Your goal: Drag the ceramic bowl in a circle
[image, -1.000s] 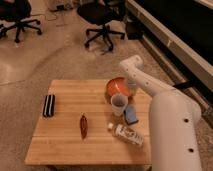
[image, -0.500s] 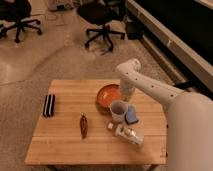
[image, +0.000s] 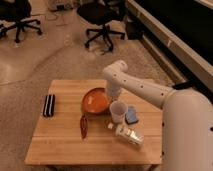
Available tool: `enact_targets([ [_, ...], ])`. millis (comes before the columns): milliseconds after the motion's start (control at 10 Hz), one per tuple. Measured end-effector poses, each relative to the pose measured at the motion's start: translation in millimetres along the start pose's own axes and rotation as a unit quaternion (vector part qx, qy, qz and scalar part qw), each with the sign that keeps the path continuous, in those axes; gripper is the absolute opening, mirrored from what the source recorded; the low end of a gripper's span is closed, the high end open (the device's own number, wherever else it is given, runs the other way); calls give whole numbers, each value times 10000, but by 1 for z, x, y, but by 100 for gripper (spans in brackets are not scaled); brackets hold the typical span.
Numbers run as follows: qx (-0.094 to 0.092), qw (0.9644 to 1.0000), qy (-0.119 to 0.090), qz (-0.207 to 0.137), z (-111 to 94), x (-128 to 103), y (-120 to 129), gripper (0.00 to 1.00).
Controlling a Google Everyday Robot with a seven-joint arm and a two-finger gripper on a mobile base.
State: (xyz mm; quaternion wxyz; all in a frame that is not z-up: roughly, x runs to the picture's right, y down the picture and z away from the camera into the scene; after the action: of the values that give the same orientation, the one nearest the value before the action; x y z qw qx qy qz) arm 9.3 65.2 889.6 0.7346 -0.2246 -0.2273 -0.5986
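Observation:
The ceramic bowl [image: 95, 101] is a shallow orange-red bowl with a darker rim, sitting near the middle of the wooden table [image: 60, 137]. My gripper [image: 113, 96] reaches down at the bowl's right rim, at the end of my white arm [image: 145, 90]. A small white translucent cup [image: 118, 111] stands just right of and in front of the bowl, close to its rim.
A black rectangular object [image: 48, 105] lies at the table's left. A dark red chili-like item [image: 83, 126] lies in front of the bowl. A blue sponge [image: 132, 115] and a lying white bottle [image: 127, 134] are at the right. Office chairs [image: 102, 20] stand behind.
The bowl has slid leftward across the table, from beside the cup toward the middle. My gripper and arm have swung left with it.

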Motion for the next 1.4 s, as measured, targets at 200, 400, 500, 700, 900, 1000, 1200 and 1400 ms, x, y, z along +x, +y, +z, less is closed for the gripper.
enact_targets([
  [200,165,9996,28,-244,-3,5,-48,0],
  [400,214,9993,74,-304,-7,19,-71,0],
  [500,184,9995,117,-218,-8,35,-76,0],
  [700,85,9998,151,52,-5,60,-71,0],
  [900,-27,9988,138,462,-2,88,-54,0],
  [1000,-82,9977,140,657,-1,101,-43,0],
  [1200,-302,9932,165,1108,0,124,4,0],
  [1400,-498,9885,156,1421,2,134,49,0],
])
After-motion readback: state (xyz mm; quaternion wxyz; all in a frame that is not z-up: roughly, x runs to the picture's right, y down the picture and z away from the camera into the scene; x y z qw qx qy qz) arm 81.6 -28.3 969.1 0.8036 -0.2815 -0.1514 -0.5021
